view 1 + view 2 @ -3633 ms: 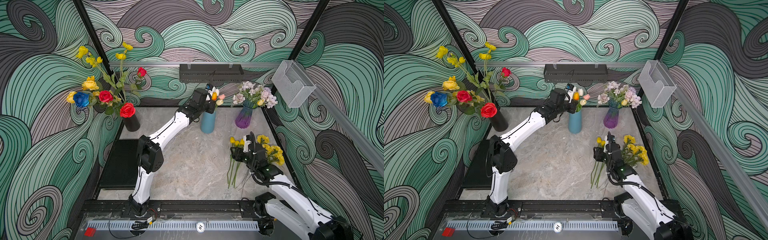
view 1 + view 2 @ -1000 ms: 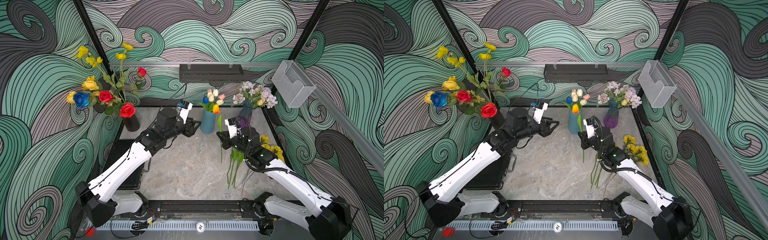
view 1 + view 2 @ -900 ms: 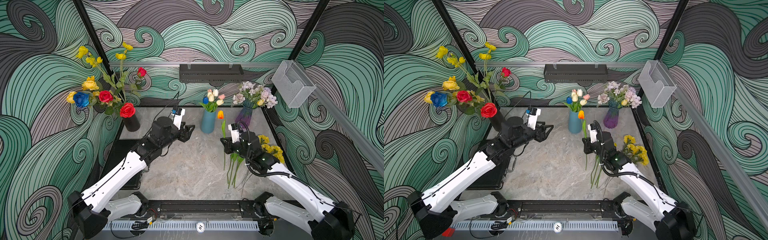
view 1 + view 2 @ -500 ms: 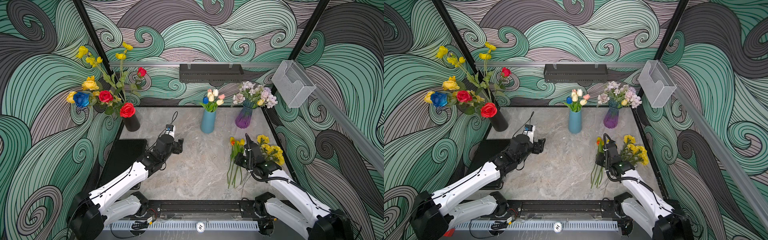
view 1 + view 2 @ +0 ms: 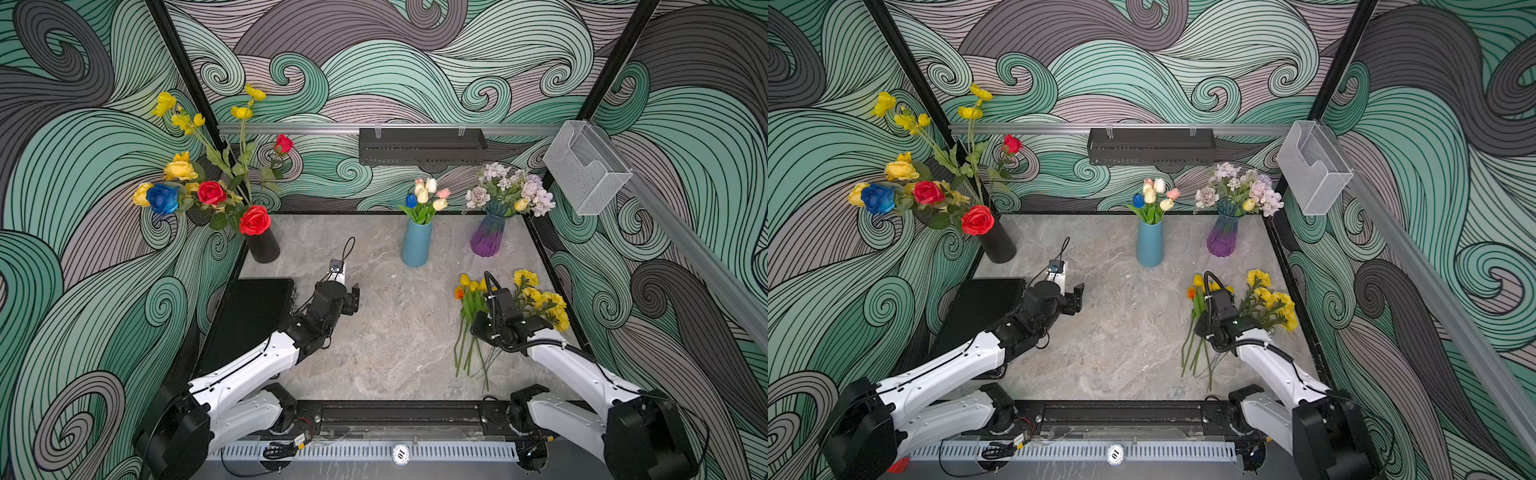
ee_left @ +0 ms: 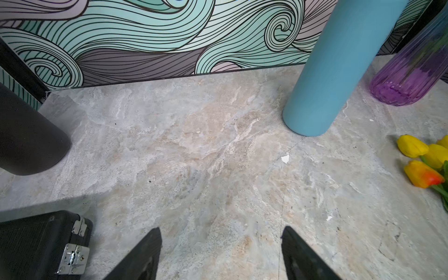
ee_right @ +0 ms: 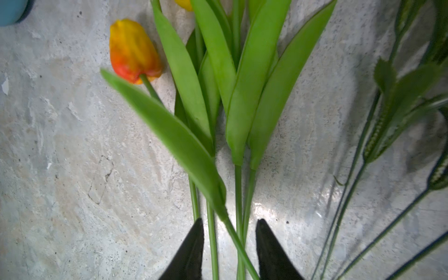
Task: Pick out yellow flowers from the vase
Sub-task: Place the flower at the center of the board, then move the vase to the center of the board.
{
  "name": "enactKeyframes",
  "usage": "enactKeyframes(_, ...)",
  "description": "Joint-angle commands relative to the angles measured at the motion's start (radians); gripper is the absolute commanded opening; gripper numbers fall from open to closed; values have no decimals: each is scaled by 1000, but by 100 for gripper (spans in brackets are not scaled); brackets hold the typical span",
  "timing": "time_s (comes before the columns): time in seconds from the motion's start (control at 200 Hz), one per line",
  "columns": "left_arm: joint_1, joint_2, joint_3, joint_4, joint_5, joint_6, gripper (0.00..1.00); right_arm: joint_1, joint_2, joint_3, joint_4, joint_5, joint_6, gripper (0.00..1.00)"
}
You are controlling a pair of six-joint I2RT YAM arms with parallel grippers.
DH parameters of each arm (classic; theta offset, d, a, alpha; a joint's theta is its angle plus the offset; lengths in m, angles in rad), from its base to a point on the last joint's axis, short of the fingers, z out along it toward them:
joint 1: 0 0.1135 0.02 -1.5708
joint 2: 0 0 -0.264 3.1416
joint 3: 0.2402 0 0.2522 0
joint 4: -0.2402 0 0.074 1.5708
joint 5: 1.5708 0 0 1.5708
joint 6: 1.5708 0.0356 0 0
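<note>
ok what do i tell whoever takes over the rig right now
Left claw: open, empty, above bare table.
Right claw: open, straddling tulip stems in the picked pile; nothing gripped.
Done: yellow tulips, one orange-tipped tulip and yellow pom-poms lie on the table in front of the purple vase.
Left: yellow blooms in the black vase; one yellow bud in the purple vase.

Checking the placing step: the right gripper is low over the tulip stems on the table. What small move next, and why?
Probably lift the right gripper straight up: its jaws stand apart around the tulip stems, which lie on the table, so a lift should clear them without dragging. More yellow flowers wait in the black vase.
</note>
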Motion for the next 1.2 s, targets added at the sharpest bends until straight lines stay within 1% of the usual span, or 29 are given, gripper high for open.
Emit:
enactKeyframes(0.0, 16, -31, -13, 43, -27, 19, 77, -1, -35, 91, -66, 68, -57, 42)
enactKeyframes(0.085, 20, -50, -28, 57, -27, 16, 79, 3, -55, 134, -7, 60, -148, 46)
enactKeyframes(0.17, 24, -64, -40, 64, -32, 12, 79, 14, -57, 141, 198, -25, -250, 51)
enactKeyframes(0.25, 29, -66, -48, 69, -39, 3, 80, 37, -16, 150, 409, -81, -329, 57)
enactKeyframes(0.32, 34, -62, -51, 70, -43, 2, 80, 63, 56, 190, 560, -113, -408, 61)
enactKeyframes(0.455, 39, -62, -60, 70, -53, -4, 80, 113, 231, 297, 743, -146, -560, 68)
enactKeyframes(0.545, 42, -70, -63, 72, -56, 0, 80, 125, 348, 326, 903, -165, -599, 75)
enactKeyframes(0.585, 42, -73, -65, 74, -60, 2, 80, 127, 394, 344, 957, -169, -602, 81)
enactKeyframes(0.66, 43, -71, -69, 74, -66, 4, 80, 134, 481, 386, 1024, -171, -620, 89)
enactKeyframes(0.721, 43, -68, -68, 74, -67, 4, 80, 136, 543, 416, 1068, -166, -628, 92)
enactKeyframes(0.866, 45, -63, -66, 74, -72, 9, 80, 137, 644, 464, 1154, -99, -652, 95)
enactKeyframes(1.031, 45, -61, -65, 74, -64, 8, 80, 136, 712, 499, 1208, -17, -693, 98)
enactKeyframes(1.196, 45, -54, -62, 72, -60, 10, 80, 136, 784, 544, 1241, 16, -732, 100)
